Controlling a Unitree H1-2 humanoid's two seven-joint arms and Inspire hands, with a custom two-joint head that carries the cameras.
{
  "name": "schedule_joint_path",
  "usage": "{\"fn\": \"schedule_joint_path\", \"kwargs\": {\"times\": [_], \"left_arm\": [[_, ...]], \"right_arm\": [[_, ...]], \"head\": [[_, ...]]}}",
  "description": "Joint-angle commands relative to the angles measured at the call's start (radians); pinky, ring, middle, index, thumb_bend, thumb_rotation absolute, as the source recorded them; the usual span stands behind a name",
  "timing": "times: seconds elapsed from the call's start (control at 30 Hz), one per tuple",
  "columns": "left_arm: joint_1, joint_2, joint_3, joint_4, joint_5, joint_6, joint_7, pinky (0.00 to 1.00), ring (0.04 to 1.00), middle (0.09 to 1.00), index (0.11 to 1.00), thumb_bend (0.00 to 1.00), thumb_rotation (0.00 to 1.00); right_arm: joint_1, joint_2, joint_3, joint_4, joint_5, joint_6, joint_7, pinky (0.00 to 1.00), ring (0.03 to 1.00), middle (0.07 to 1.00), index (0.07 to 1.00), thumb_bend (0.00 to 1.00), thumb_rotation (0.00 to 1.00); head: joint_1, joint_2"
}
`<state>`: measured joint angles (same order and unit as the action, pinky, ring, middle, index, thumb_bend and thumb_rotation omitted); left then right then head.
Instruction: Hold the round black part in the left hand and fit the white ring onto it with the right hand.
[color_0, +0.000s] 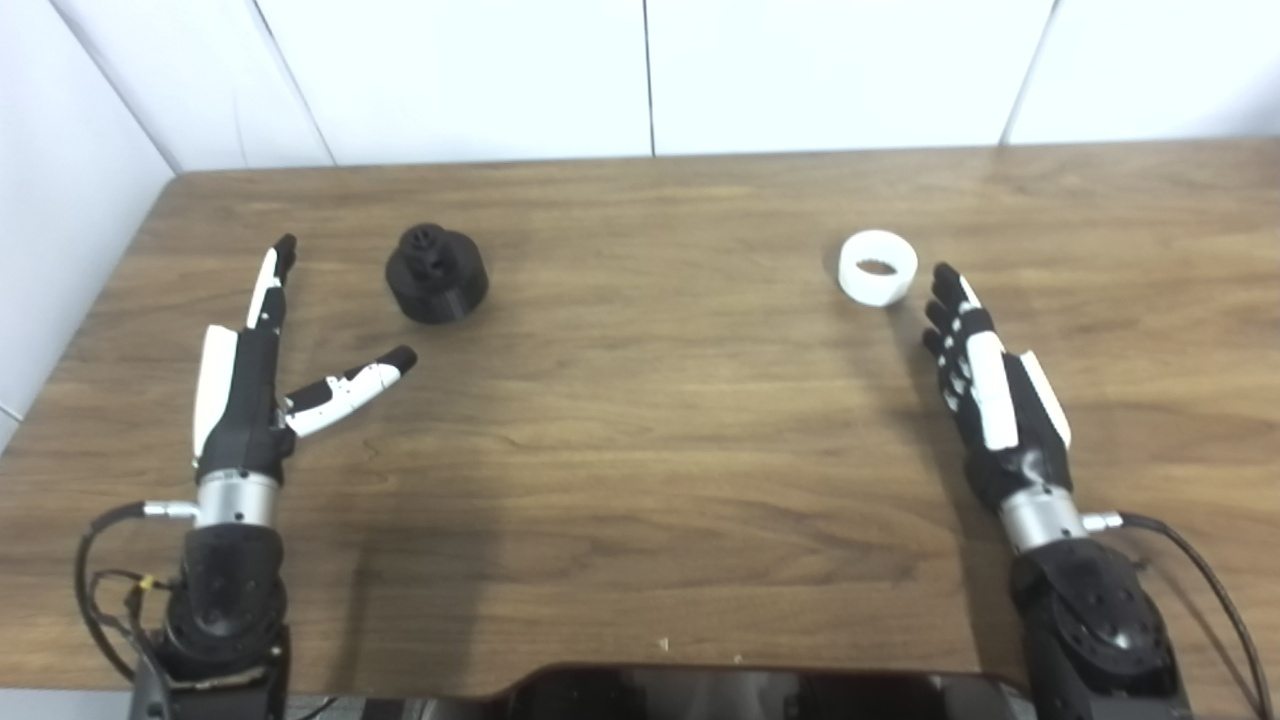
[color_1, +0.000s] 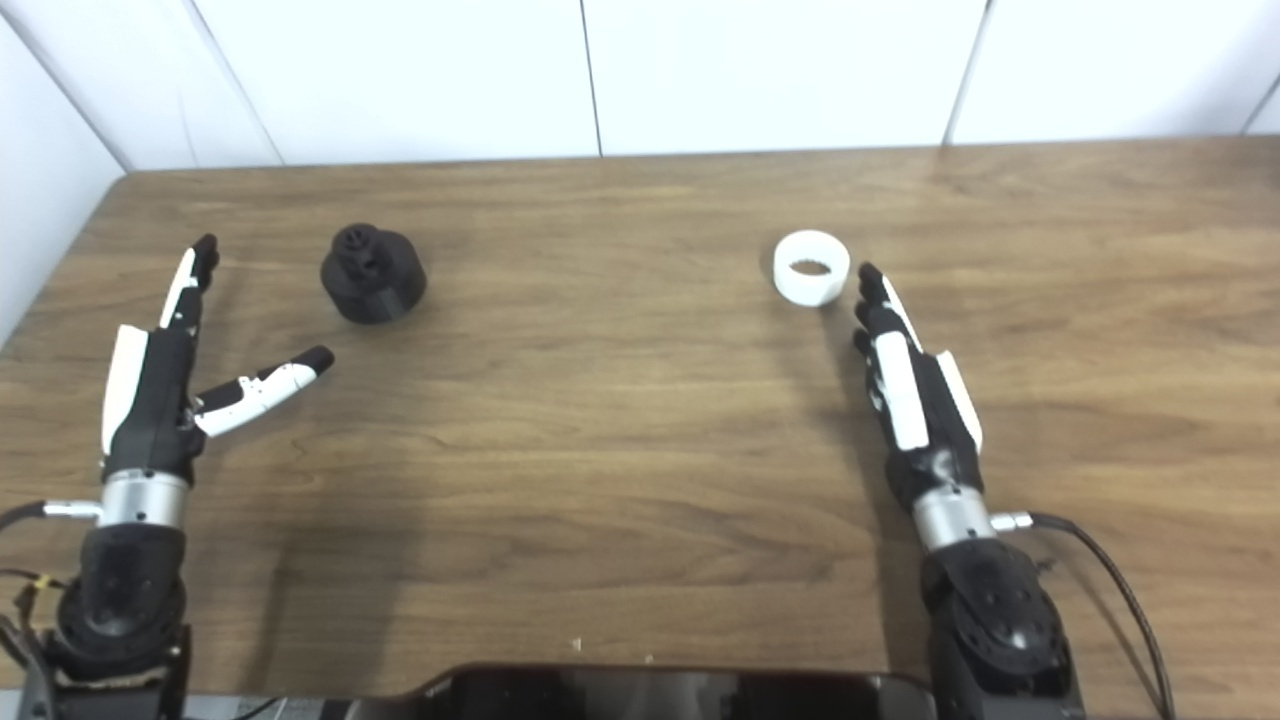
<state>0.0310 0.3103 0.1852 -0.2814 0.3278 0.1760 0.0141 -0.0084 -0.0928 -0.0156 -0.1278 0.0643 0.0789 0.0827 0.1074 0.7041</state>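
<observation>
The round black part (color_0: 437, 273) stands upright on the wooden table (color_0: 650, 420), left of centre, with a small knob on top. My left hand (color_0: 255, 370) lies open to its lower left, fingers stretched forward and thumb spread toward the part, a short gap between them. The white ring (color_0: 877, 266) rests on the table at the right, opening up. My right hand (color_0: 985, 385) is open just below and right of the ring, fingers straight, their tips close to it but apart. Neither hand holds anything.
White wall panels (color_0: 650, 70) run along the table's far edge, and a white wall (color_0: 60, 200) borders the left edge. Cables (color_0: 1200, 580) trail from both wrists. A dark part of the robot's body (color_0: 720, 695) sits at the bottom centre.
</observation>
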Motion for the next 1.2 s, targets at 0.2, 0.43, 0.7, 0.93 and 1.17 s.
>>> {"fn": "schedule_joint_path", "kwargs": {"times": [0.2, 0.43, 0.7, 0.93, 1.17], "left_arm": [[-0.128, 0.135, -0.037, 0.069, 0.11, 0.091, -0.048, 1.0, 1.0, 1.0, 0.989, 0.93, 0.29], [-0.202, 0.189, -0.082, 0.136, 0.127, 0.152, -0.111, 0.99, 1.0, 1.0, 0.964, 0.96, 0.28], [-0.242, 0.226, -0.123, 0.193, 0.118, 0.178, -0.177, 1.0, 1.0, 0.998, 0.958, 0.96, 0.29], [-0.275, 0.23, -0.138, 0.247, 0.102, 0.176, -0.198, 1.0, 1.0, 0.995, 0.928, 0.98, 0.29], [-0.288, 0.231, -0.151, 0.267, 0.102, 0.169, -0.194, 1.0, 1.0, 0.987, 0.914, 0.98, 0.27]], "right_arm": [[-0.029, -0.007, -0.006, -0.018, 0.018, -0.039, 0.009, 1.0, 1.0, 1.0, 0.972, 0.58, 1.0], [-0.024, -0.015, -0.005, -0.018, 0.024, -0.04, 0.017, 1.0, 1.0, 1.0, 0.97, 0.59, 1.0], [-0.02, -0.02, -0.01, -0.01, 0.025, -0.058, 0.018, 1.0, 1.0, 1.0, 0.975, 0.59, 1.0], [-0.02, -0.02, -0.007, -0.009, 0.02, -0.061, 0.017, 1.0, 1.0, 1.0, 0.969, 0.58, 1.0], [-0.017, -0.018, -0.009, -0.009, 0.024, -0.071, 0.017, 1.0, 1.0, 0.999, 0.972, 0.57, 1.0]], "head": [[0.012, -0.01], [0.014, -0.01], [0.021, -0.019], [0.019, -0.019], [0.019, -0.021]]}}
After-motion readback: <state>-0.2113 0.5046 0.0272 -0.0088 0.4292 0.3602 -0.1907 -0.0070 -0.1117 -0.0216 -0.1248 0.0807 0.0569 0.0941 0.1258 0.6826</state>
